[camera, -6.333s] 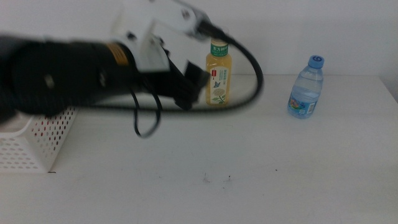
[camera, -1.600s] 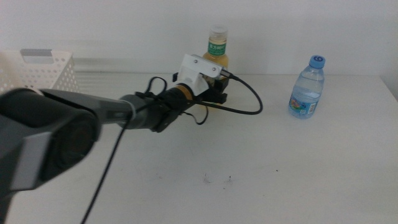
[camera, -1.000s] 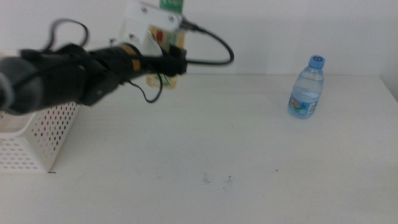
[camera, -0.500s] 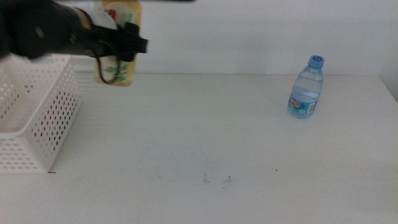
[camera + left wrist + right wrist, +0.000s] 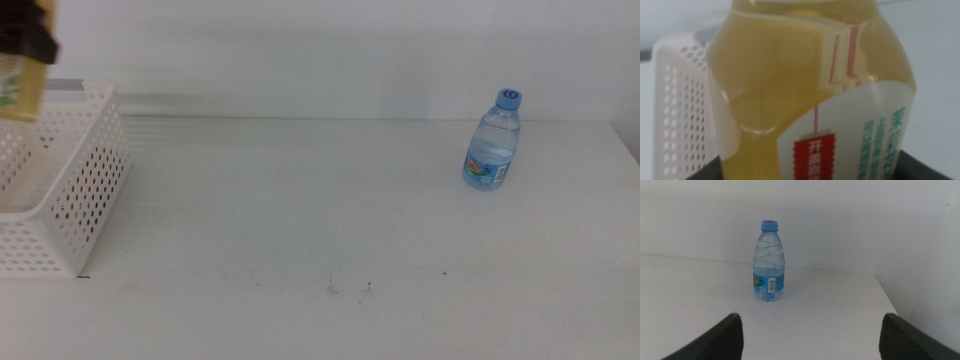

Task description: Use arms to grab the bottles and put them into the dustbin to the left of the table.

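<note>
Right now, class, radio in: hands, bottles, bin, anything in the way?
Left hand shut on tea bottle, above bin. Right hand open, waiting. Water bottle upright on table. Nothing blocking.

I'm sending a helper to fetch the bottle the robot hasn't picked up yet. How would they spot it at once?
Start at the white table and go to its far right corner, away from the white perforated dustbin on the left. The water bottle stands upright there alone. It is clear with a blue cap and blue label, unlike the yellow tea bottle held in the left gripper over the dustbin.
</note>
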### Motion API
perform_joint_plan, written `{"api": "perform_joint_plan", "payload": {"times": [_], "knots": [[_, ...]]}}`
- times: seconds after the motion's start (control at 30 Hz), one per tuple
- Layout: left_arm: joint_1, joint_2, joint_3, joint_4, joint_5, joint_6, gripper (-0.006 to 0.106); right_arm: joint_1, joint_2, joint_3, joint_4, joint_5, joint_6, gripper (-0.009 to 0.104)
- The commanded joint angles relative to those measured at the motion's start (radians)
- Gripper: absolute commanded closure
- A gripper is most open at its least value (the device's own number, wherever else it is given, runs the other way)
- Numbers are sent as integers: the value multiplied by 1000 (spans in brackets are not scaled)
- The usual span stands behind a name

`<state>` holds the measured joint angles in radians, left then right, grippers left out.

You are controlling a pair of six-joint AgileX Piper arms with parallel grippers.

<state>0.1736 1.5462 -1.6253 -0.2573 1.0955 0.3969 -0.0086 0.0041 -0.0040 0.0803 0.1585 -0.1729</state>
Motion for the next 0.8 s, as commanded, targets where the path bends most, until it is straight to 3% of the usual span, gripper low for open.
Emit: {"api": "perform_joint_plan", "payload": {"times": [0.0, 0.37, 0.77], "knots": [[59, 42, -87, -78, 70, 38, 102, -4, -4, 4, 0, -9, -3, 15], [203, 257, -211, -62, 126, 49, 102, -4, -4, 4, 0, -9, -3, 15], [205, 385, -196, 8, 126, 115, 102, -4, -4, 4, 0, -9, -3, 15]]}}
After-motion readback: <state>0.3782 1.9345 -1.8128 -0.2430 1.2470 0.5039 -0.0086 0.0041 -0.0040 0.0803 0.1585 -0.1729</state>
